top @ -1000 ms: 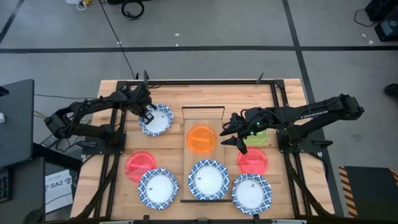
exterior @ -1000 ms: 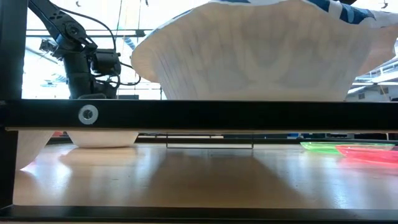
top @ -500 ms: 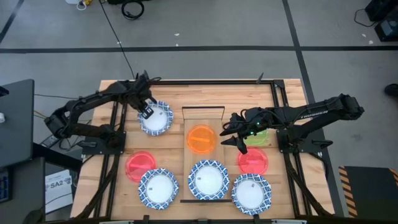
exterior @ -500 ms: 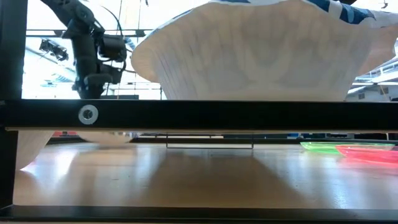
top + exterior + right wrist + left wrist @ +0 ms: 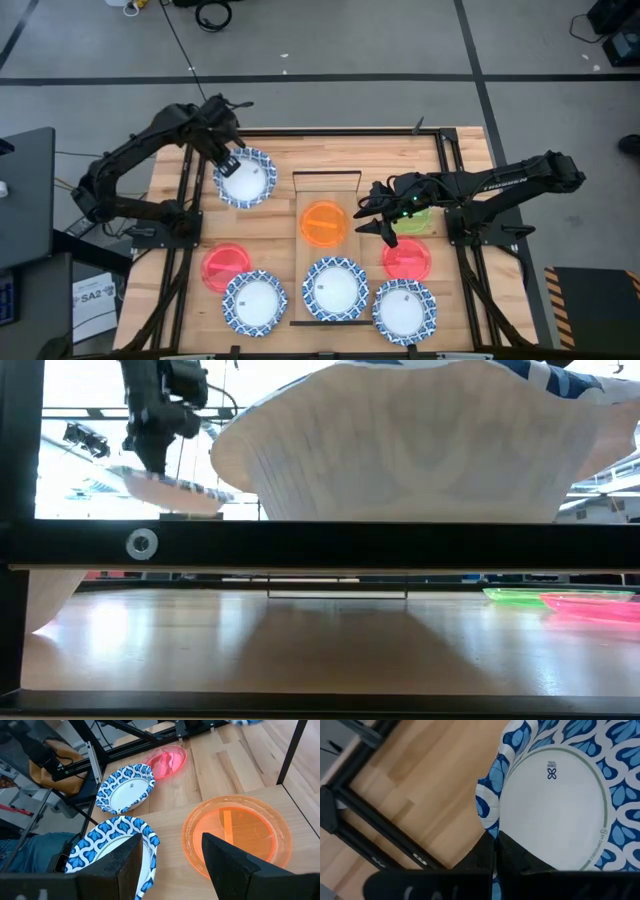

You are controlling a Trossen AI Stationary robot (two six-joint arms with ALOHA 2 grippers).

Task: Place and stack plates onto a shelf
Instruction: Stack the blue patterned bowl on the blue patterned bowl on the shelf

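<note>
My left gripper (image 5: 226, 163) is shut on a white plate with a blue patterned rim (image 5: 246, 178), held in the air over the table's far left; the low view shows this plate (image 5: 168, 492) well above the tabletop. The shelf (image 5: 352, 205), a narrow light-wood board, lies in the middle and bears an orange plate (image 5: 324, 223) and a blue-rimmed plate (image 5: 335, 288), both flat on their bases. My right gripper (image 5: 376, 216) hovers open beside the orange plate (image 5: 235, 836), nothing between its fingers. My left gripper pinches the plate's patterned rim (image 5: 489, 822) between its two fingers, at the edge toward the table's far left. The fingers come steeply from above. The plate (image 5: 168, 492) is lifted clear of the table and slopes down away from the fingers.
Flat on the table lie a red-pink plate (image 5: 225, 265) and a blue-rimmed one (image 5: 255, 302) near left, another blue-rimmed (image 5: 404, 310) and red-pink (image 5: 407, 258) near right, and a yellow-green plate (image 5: 416, 219) under the right arm. Black frame rails (image 5: 184, 215) run along both sides.
My left gripper has risen straight up, still shut, carrying the blue-rimmed plate with it. The plate lay on the table a second ago and now hangs clear above it, tilted. The right arm has kept still.
</note>
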